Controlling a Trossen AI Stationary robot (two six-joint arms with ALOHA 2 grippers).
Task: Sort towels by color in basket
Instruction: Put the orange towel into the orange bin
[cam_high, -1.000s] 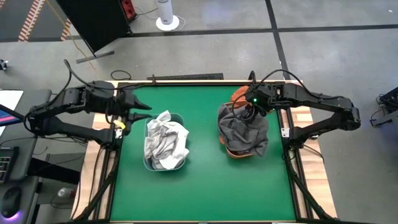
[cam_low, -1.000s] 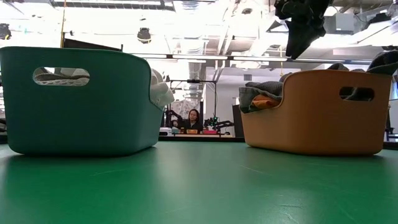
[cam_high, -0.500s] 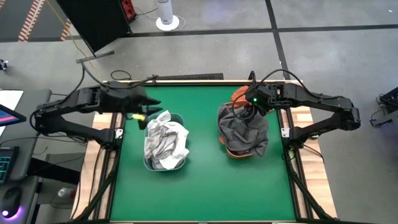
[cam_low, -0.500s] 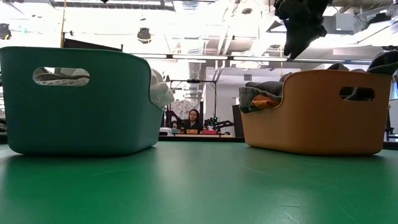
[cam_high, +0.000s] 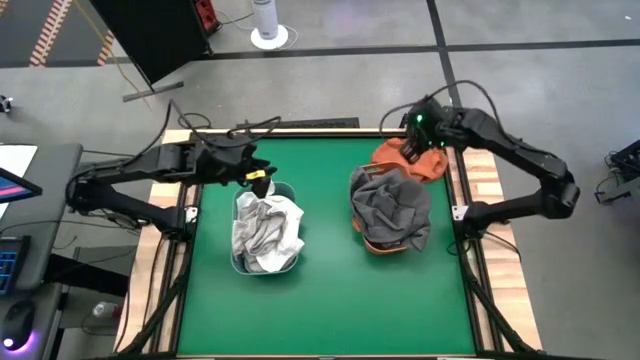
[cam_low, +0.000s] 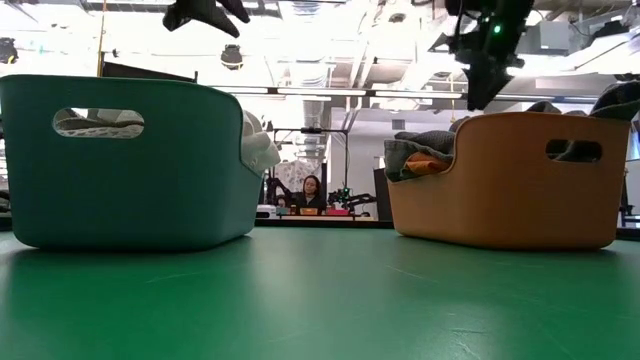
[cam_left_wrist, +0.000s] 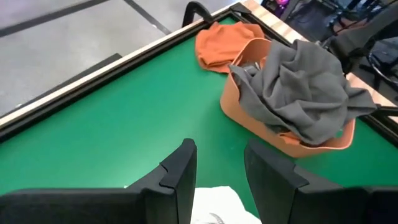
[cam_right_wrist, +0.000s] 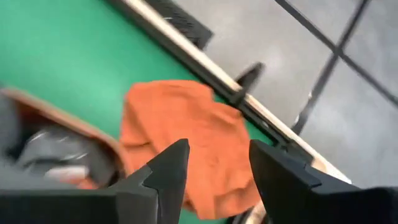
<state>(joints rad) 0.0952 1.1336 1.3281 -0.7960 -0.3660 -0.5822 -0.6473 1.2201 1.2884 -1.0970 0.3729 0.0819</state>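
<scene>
A teal basket (cam_high: 240, 262) (cam_low: 130, 160) holds white and light towels (cam_high: 267, 232). An orange basket (cam_high: 368, 243) (cam_low: 510, 180) holds dark grey towels (cam_high: 392, 208) (cam_left_wrist: 305, 87), heaped over its rim. A rust-orange towel (cam_high: 405, 158) (cam_right_wrist: 205, 149) lies flat on the table against the orange basket's far side. My left gripper (cam_high: 255, 176) (cam_left_wrist: 219, 171) hangs open above the teal basket's far end, over a white towel (cam_left_wrist: 214, 208). My right gripper (cam_high: 415, 140) (cam_right_wrist: 217, 162) hangs open above the rust-orange towel, clear of it.
The green table's far edge has a wooden border and a dark rail (cam_high: 300, 124) close behind both grippers. Open green table (cam_high: 330, 300) lies between the baskets and toward the near edge. A person (cam_low: 312, 190) sits far off in the room behind.
My left gripper has moved from the table's left edge toward the teal basket's far end, sinking a little and rolling about its own line. My right gripper has swung from above the grey towels toward the far edge, over the rust-orange towel. The towels have kept still.
</scene>
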